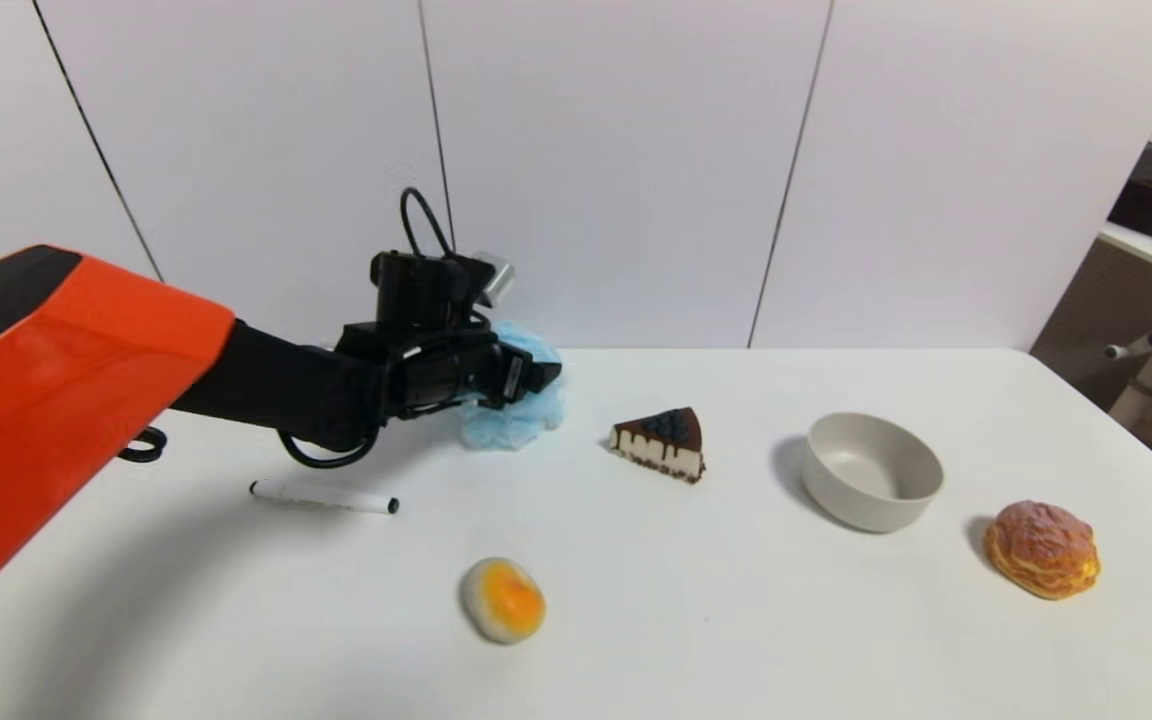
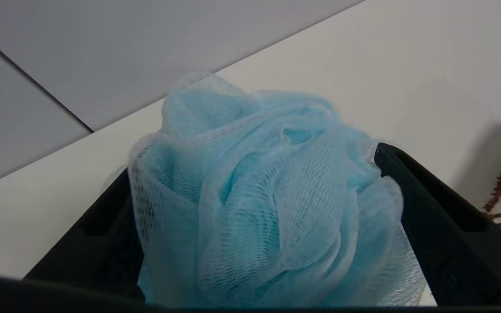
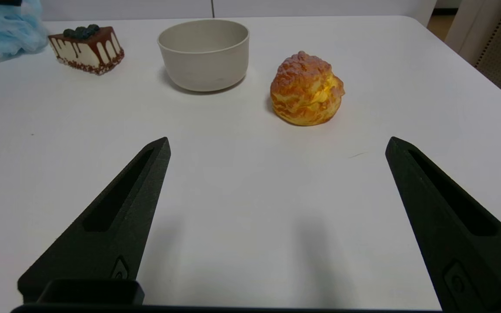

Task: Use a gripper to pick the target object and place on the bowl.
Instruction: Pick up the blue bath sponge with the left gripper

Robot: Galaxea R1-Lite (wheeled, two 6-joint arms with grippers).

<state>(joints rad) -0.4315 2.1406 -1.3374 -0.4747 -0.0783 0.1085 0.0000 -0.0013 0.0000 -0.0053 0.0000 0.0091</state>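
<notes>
Pouf (image 2: pixel 259 204) sat between the left end effector's (image 1: pixel 521 375) open fingers at the desk's (image 1: pixel 736 620) back edge; the right end effector (image 3: pixel 276 148) gaped wide.

A chocolate-topped cake slice (image 1: pixel 660 443) with a white filling and dark berries on top sits near the middle of the white worktop (image 1: pixel 736 640). A golden-brown cream puff (image 1: pixel 1041 549) rests toward the right edge. A round yellow-and-white bun (image 1: pixel 503 598) lies at the front, and a white marker pen (image 1: pixel 324 497) with a black cap lies flat to the left. White wall panels (image 1: pixel 616 160) back the scene; a second desk (image 1: pixel 1151 245) stands at far right.
</notes>
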